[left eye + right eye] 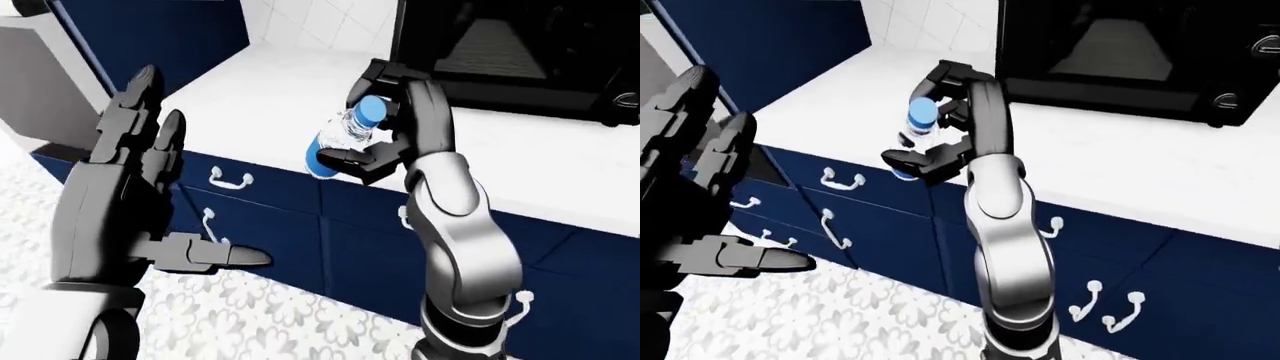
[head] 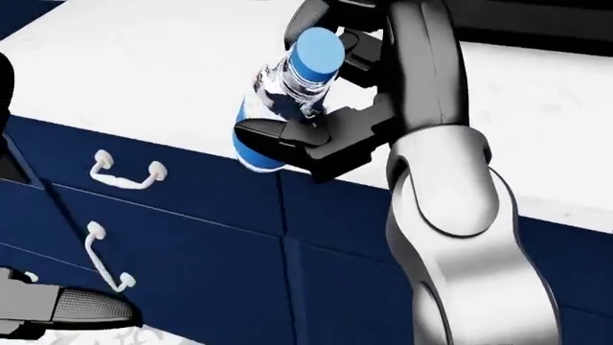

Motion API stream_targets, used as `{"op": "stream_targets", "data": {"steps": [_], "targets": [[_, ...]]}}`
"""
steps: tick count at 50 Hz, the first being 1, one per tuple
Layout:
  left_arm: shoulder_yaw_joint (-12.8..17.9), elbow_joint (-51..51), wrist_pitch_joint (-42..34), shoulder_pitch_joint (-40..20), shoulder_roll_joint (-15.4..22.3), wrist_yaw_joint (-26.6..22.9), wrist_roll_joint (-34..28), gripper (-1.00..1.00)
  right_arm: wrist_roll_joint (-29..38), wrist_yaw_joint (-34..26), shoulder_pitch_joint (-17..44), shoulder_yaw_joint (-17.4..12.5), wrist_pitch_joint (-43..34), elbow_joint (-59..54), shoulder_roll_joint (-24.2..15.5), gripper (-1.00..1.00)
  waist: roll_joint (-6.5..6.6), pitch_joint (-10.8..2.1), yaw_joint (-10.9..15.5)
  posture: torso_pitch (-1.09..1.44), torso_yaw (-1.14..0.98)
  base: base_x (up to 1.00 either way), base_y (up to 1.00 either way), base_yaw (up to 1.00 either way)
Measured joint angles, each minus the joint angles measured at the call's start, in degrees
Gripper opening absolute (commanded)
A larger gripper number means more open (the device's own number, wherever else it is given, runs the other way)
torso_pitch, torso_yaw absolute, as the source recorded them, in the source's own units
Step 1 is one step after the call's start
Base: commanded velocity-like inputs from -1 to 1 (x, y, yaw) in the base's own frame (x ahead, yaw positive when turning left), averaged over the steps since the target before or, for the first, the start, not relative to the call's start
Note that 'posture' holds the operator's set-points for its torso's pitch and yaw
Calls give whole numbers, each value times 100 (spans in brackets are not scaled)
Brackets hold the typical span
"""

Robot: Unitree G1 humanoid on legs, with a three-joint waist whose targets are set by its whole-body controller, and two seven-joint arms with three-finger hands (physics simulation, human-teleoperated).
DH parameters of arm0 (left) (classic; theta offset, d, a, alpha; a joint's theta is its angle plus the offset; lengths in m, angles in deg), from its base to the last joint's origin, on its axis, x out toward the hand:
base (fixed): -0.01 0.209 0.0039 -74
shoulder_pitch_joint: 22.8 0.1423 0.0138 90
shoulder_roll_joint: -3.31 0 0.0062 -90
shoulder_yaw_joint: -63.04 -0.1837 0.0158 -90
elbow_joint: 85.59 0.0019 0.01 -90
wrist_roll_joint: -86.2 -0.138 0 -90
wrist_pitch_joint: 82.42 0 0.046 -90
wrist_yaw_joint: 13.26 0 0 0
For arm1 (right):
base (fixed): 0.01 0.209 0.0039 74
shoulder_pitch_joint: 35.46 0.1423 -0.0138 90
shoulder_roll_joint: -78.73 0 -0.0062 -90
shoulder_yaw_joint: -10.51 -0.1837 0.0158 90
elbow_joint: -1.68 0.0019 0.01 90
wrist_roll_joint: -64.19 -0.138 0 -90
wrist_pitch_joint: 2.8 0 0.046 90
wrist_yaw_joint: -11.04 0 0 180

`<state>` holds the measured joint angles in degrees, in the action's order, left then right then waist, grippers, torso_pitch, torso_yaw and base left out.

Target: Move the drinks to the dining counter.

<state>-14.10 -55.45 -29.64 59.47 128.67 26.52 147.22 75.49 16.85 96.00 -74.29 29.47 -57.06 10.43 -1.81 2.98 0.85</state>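
The right robot hand [image 2: 321, 108] pinches a blue-capped water bottle [image 2: 287, 93] above the white surface [image 1: 250, 82]; the left robot hand [image 1: 130, 187] is spread. Keep the bottle upright and the grip firm while carrying.

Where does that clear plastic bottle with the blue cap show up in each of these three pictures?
Left-eye view: clear blue-capped bottle, centre, in the right hand.
Head view: upper centre, seen from above.
Right-eye view: left of centre.
Shared landmark: white countertop above navy drawers.
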Motion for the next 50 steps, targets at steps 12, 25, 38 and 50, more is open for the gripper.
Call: {"op": "stream_targets", "data": {"steps": [12,25,38,50], "targets": [[74,-1,70,7,32,-20,-22,100,35,59,-71,22,194,-157,65,-100,792,40,26,0,0,0,0,100],[-7,53,48,49,-13,-43,-179,100,-24,47,-159,125,342,-170,100,-100,222,73,78,0,0,0,0,100],[-135,-9,38,-88,35,20,-93,100,65,63,-201,34,247,-112,34,-100,512,42,-19,0,0,0,0,100],[-134,45,0,-27,-41,3,-187,100,-123,-7,-314,88,307,-285,123,-100,501,8,193,0,0,0,0,100]]}}
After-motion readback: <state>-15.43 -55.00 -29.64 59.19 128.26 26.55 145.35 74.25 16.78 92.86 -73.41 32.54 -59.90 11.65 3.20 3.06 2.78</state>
